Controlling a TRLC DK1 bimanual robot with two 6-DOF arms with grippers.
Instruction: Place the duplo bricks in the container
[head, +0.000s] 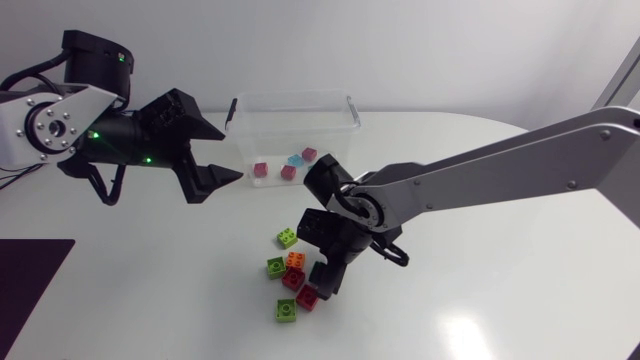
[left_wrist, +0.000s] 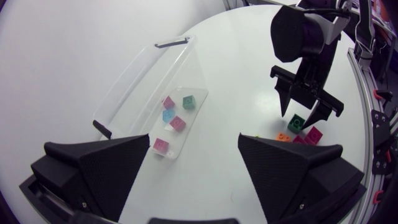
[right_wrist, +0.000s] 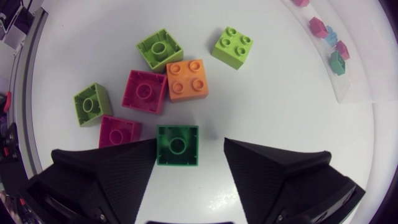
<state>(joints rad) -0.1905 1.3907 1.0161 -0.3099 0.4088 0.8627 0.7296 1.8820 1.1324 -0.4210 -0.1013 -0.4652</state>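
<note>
currently: right gripper (right_wrist: 189, 144), fingers spread, lowered over the pile (head: 287, 311) so that one dark green brick (right_wrist: 177, 144) lies between them, not yet pinched; set for a straddling grasp. orange brick (right_wrist: 186, 79) and magenta brick (right_wrist: 144, 91), at twelve and eleven o'clock of the green one, close enough to foul a finger. container (head: 290, 97), at twelve o'clock of the pile in the head view, already holding a few small bricks (head: 288, 171). left gripper (head: 228, 153), released, empty, held at nine o'clock of the container, probably to stay clear.
</note>
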